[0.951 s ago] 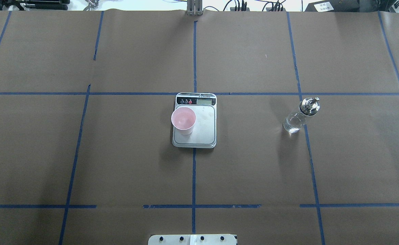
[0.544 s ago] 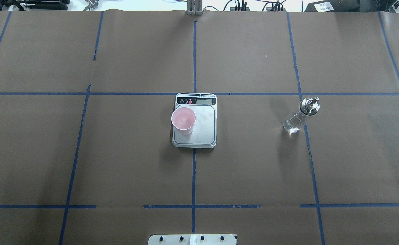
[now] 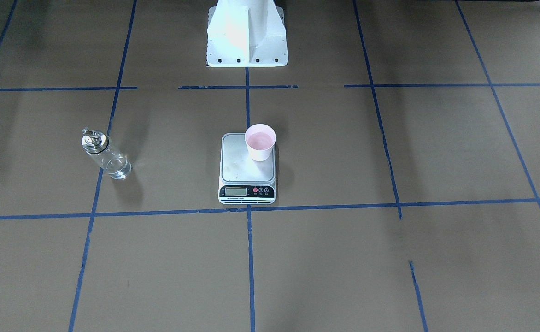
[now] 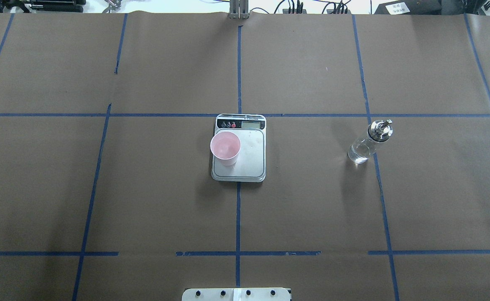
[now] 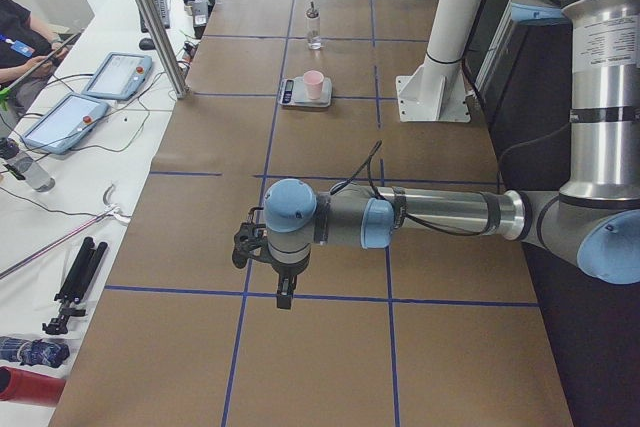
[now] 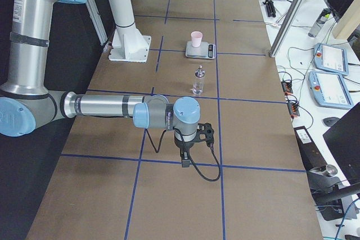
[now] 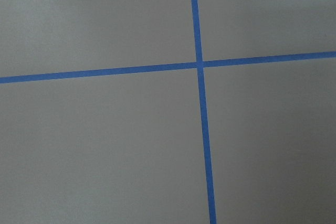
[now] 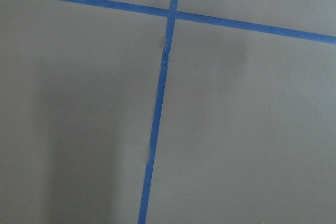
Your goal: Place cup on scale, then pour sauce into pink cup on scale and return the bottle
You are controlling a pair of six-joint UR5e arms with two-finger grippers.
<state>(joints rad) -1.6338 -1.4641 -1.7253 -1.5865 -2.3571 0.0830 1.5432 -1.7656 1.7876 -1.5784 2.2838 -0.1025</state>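
The pale pink cup (image 4: 225, 146) stands upright on the left half of the silver scale (image 4: 251, 154), near its edge; it also shows in the front view (image 3: 260, 140). The clear glass bottle (image 4: 364, 146) with its silver spout cap stands alone on the table to the scale's right, with clear liquid low inside it (image 3: 106, 157). My left gripper (image 5: 283, 292) hangs over bare table far from the scale. My right gripper (image 6: 184, 158) hangs over bare table short of the bottle (image 6: 198, 80). I cannot tell whether either is open or shut. Both wrist views show only brown paper and blue tape.
The white robot pedestal (image 3: 246, 32) stands on the near side of the scale. Blue tape lines grid the brown table cover. A metal pole (image 5: 150, 17), tablets (image 5: 118, 74) and cables sit on the operators' bench beyond the table's far edge.
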